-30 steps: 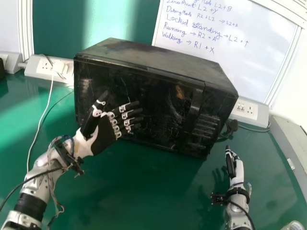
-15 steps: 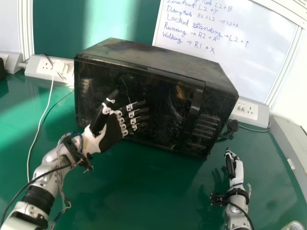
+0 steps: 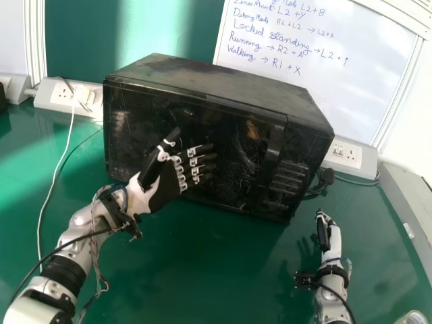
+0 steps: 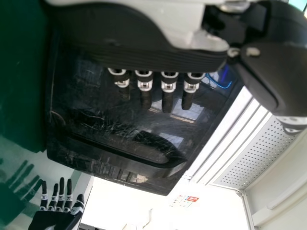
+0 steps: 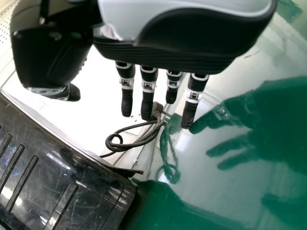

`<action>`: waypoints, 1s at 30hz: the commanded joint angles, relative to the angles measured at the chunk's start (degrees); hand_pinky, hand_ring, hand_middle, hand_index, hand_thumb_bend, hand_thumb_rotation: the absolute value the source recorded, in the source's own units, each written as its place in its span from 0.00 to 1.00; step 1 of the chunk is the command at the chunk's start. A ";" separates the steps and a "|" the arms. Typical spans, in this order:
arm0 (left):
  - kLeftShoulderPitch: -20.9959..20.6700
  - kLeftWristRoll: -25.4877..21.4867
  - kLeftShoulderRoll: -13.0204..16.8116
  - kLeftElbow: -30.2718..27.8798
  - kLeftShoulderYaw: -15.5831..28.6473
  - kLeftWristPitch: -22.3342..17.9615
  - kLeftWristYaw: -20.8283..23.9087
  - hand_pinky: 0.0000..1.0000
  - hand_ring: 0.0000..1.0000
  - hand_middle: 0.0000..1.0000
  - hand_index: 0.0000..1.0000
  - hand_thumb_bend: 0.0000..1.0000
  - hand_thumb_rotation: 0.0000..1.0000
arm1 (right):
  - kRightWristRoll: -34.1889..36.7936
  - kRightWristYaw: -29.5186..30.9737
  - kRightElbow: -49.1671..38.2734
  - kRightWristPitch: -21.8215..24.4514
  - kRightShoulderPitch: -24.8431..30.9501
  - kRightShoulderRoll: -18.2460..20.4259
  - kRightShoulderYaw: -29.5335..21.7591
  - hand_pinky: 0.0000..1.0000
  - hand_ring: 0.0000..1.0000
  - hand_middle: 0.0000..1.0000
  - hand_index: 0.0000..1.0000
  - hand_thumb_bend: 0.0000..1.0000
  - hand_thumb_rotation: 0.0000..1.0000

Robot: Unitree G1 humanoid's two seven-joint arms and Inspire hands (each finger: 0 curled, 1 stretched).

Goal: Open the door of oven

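At centre-left, the left hand [image 3: 160, 192] faces the oven door [image 3: 145, 118], fingers extended; lower right, the right hand's [image 3: 333, 240] extend too.

Handwriting on the whiteboard [image 3: 368, 84], beyond and above the left fingers [image 3: 206, 157], read "L2+B" (line cut off), "L2+Y", "R2+L2 → L2+A", "Locked Standing → L2+↑", "Running → R2+A", "Walking → R1+X". Beyond those fingers, a red-marked sign [image 4: 192, 199] was too small to read.

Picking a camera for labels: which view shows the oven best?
Head view, widest: top and front of the oven, handle included. Left wrist: the front close, partly behind the left hand. Right wrist: a ribbed corner.
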 commanded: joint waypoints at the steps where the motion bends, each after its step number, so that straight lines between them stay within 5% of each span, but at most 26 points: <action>1: -1.32 1.05 -0.82 1.25 -0.67 -1.19 -0.14 0.87 1.00 1.00 1.00 1.00 0.74 | -0.63 0.60 1.79 3.04 2.31 0.92 0.44 0.81 0.86 0.88 0.86 0.59 0.82; 19: -6.54 4.76 -1.61 7.09 -1.55 -3.32 -0.70 0.93 1.00 1.00 1.00 1.00 0.76 | -0.95 -0.08 1.71 4.34 0.97 0.90 1.09 0.78 0.85 0.89 0.88 0.62 0.95; 30: -10.38 6.48 -2.18 12.39 -1.49 -3.91 -0.02 0.89 1.00 1.00 1.00 1.00 0.87 | -0.84 -1.54 1.64 4.64 0.66 1.09 1.00 0.83 0.85 0.82 0.65 0.68 0.92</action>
